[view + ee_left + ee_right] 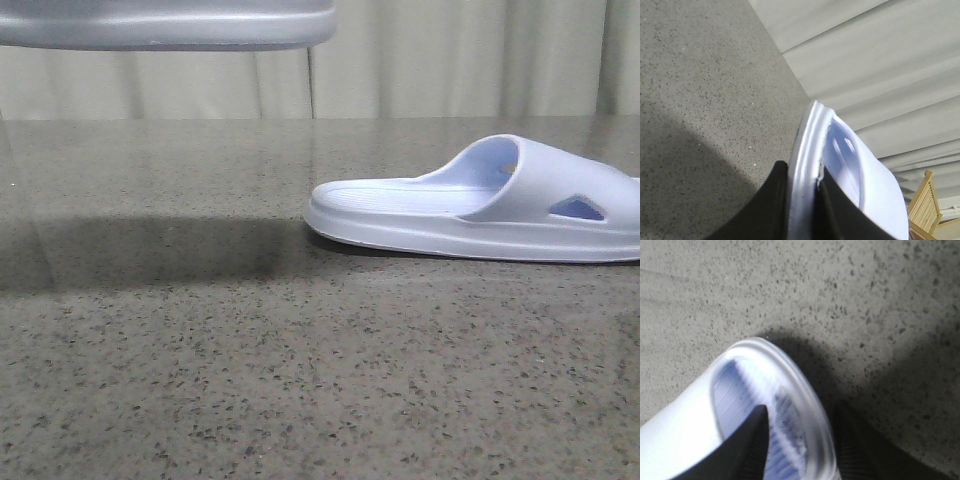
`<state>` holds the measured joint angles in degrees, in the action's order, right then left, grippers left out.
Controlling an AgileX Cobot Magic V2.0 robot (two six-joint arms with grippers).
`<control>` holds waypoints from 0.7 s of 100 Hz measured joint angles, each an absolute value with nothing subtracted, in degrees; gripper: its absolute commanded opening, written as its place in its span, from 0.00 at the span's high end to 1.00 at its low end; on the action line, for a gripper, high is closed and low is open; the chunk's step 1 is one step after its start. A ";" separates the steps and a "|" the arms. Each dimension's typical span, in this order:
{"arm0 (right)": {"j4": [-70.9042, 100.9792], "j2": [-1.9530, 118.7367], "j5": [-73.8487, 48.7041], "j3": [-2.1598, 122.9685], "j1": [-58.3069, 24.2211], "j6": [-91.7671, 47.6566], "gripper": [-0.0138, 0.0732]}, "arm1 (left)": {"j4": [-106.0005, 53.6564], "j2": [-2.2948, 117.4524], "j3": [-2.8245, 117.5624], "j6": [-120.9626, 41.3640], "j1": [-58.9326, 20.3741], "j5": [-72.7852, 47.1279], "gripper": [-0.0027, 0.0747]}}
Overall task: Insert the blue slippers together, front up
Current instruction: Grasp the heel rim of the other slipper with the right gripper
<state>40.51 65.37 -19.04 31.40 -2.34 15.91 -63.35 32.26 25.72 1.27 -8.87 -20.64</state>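
Two blue slippers, each gripped for mating. Left pincer (802,210) clamps the sole edge of the raised slipper (170,25), high above the desk (200,350); right pincer (797,440) straddles the side rim of the resting slipper (480,205), apparently steadying it for insertion.

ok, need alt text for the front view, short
One pale blue slipper lies sole-down on the speckled grey table at right, its strap toward the right edge. The second slipper is lifted off the table at upper left, only its underside showing, with its shadow below. Pale curtains hang behind.
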 measured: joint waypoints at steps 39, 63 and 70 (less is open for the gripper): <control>40.51 65.49 -19.05 31.08 -2.34 15.69 0.91 | -63.35 32.26 25.72 1.27 -8.87 -20.64 0.94; 40.65 65.49 -17.14 30.98 -2.34 14.93 0.96 | -63.35 32.26 25.72 1.27 -8.87 -20.64 0.94; 40.65 65.49 -16.29 30.87 -2.34 14.93 0.96 | -63.35 32.26 25.72 1.27 -8.87 -20.64 0.94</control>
